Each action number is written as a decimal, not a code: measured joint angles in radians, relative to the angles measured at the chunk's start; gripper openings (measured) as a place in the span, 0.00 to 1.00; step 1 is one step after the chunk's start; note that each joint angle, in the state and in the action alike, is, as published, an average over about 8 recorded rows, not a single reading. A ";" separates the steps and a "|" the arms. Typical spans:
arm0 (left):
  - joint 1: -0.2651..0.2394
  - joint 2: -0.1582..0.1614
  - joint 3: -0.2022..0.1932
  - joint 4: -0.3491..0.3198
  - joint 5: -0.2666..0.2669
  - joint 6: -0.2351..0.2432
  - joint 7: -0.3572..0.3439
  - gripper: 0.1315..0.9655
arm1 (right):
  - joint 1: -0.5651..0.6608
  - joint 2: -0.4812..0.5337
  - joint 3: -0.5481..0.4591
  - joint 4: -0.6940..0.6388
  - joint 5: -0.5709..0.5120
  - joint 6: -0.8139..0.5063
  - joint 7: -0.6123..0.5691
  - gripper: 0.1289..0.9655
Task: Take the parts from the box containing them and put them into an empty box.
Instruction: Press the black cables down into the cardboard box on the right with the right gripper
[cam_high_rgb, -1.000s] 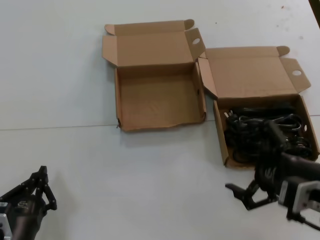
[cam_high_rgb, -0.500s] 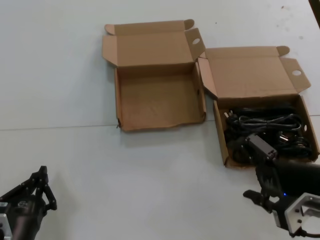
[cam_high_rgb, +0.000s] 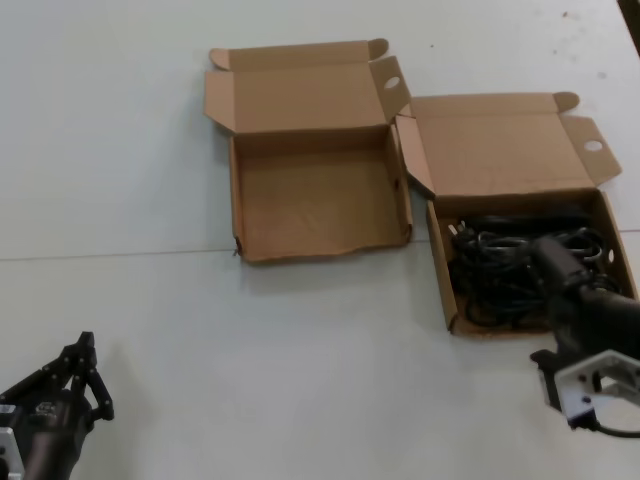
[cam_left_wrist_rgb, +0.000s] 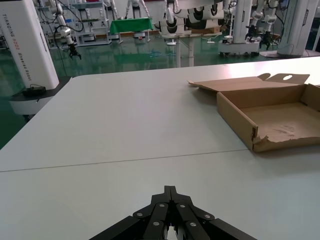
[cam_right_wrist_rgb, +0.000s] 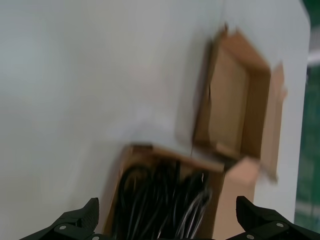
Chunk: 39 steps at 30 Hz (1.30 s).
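Right gripper (cam_right_wrist_rgb: 165, 227), jaws spread wide, hangs over the full box (cam_high_rgb: 448, 290) at the right of the head view, holding nothing. Cords (cam_high_rgb: 510, 265) lie tangled in a heap inside that box, none lifted out. Just left of it and touching at the flap, the empty box (cam_high_rgb: 236, 200) shows a bare cardboard floor, its ragged front rim facing the robot. By this showing the job has barely begun: every cord is left to move. Left gripper (cam_high_rgb: 85, 370) sits parked at the lower left of the head view, fingers pressed together, well apart from both boxes. Both boxes rest on a pale table (cam_high_rgb: 330, 380) crossed by a thin seam. Beyond it, the left wrist view shows a green-floored hall lined with other white robots (cam_left_wrist_rgb: 25, 50).
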 joint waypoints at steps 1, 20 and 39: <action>0.000 0.000 0.000 0.000 0.000 0.000 0.000 0.03 | -0.003 -0.039 0.036 0.006 -0.038 -0.028 0.000 1.00; 0.000 0.000 0.000 0.000 0.000 0.000 0.000 0.03 | 0.058 -0.221 0.213 -0.133 -0.102 0.011 0.000 0.97; 0.000 0.000 0.000 0.000 0.000 0.000 0.000 0.03 | 0.167 -0.171 0.168 -0.274 0.064 0.097 0.000 0.67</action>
